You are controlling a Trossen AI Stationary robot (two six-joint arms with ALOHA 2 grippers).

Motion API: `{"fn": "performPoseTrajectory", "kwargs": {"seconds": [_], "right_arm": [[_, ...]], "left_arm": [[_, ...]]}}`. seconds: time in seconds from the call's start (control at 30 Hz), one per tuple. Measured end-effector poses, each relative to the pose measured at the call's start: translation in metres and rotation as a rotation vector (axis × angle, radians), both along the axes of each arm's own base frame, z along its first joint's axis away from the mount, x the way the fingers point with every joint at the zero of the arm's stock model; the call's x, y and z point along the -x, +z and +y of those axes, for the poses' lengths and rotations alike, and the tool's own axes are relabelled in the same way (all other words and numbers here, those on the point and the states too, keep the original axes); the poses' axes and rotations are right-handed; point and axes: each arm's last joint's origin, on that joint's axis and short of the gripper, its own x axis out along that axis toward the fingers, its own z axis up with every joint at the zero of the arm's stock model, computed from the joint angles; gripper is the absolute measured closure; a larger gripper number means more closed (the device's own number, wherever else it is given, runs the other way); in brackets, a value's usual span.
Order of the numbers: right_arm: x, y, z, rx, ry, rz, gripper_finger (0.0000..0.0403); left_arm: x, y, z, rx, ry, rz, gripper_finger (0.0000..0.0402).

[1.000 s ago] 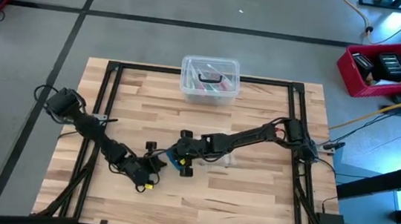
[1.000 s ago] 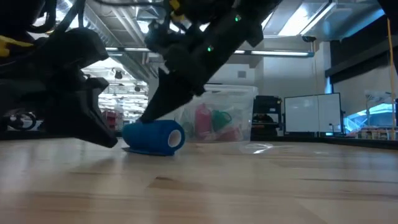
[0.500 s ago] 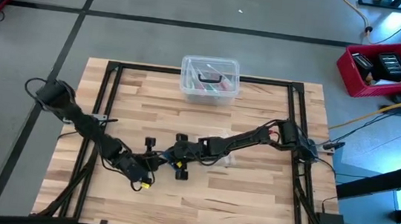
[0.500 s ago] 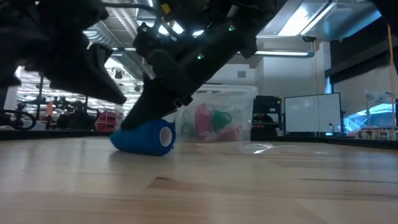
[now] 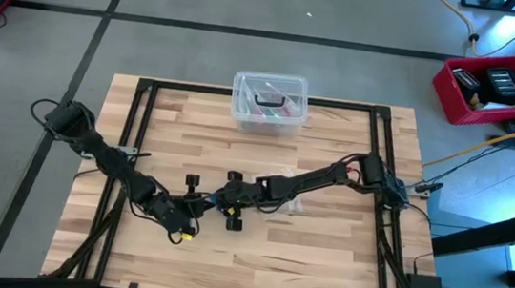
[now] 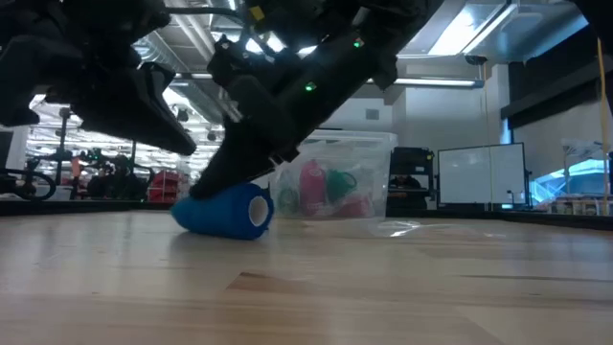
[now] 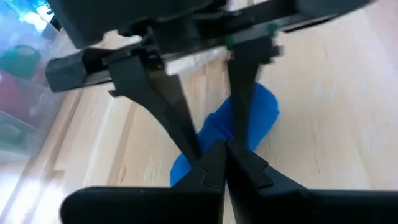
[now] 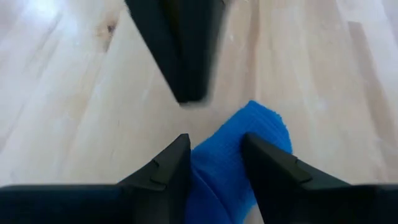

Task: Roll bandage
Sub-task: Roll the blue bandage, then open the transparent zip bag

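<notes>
Low view only: bandage point(image 6: 224, 210) (rolled) core

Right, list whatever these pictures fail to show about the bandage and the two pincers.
- High view: the bandage is hidden under the two meeting pincers.
- Low view: the right pincer tips are lost in dark silhouette against the roll.
- Right wrist view: the roll's near part is cut off by the picture edge.
- Left wrist view: the shut left pincer and the right arm cover the roll's middle.

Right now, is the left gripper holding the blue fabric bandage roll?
No. The left gripper is shut on nothing and stands clear of the blue fabric bandage roll, which sits between the right gripper's fingers.
</notes>
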Motion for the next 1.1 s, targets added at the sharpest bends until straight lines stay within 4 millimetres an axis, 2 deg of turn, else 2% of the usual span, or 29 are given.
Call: {"fn": "performPoseTrajectory", "kwargs": {"seconds": [0.13,0.27,0.33,0.5,0.57,0.73,0.9,1.0,1.1], "right_arm": [[0.007,0.024,-0.002,0.017,0.010,-0.005,0.0251],[0.019,0.061,-0.004,0.022,0.014,-0.019,0.0251],[0.029,0.077,-0.005,0.025,0.013,0.015,0.0251],[0.062,0.102,-0.011,0.061,-0.011,0.154,0.0251],[0.074,0.099,-0.014,0.081,-0.040,0.163,0.0251],[0.098,0.057,-0.022,0.128,-0.078,0.222,0.0251],[0.116,0.030,-0.034,0.184,-0.084,0.320,0.0251],[0.123,0.026,-0.050,0.229,-0.116,0.380,0.0251],[0.127,0.031,-0.068,0.304,-0.175,0.409,0.0251]], "left_arm": [[-0.002,0.011,-0.001,-0.018,-0.021,-0.025,0.0400],[-0.001,0.026,0.000,-0.021,-0.012,-0.083,0.0400],[0.000,0.032,0.003,-0.033,-0.004,-0.104,0.0400],[-0.006,0.038,0.018,-0.036,0.057,-0.124,0.0400],[-0.010,0.037,0.025,-0.047,0.077,-0.129,0.0400],[-0.020,0.030,0.044,-0.107,0.120,-0.103,0.0400],[-0.026,0.029,0.065,-0.155,0.177,-0.073,0.0400],[-0.029,0.028,0.080,-0.109,0.219,-0.070,0.0400],[-0.034,0.027,0.097,0.022,0.218,-0.070,0.0390]]}}
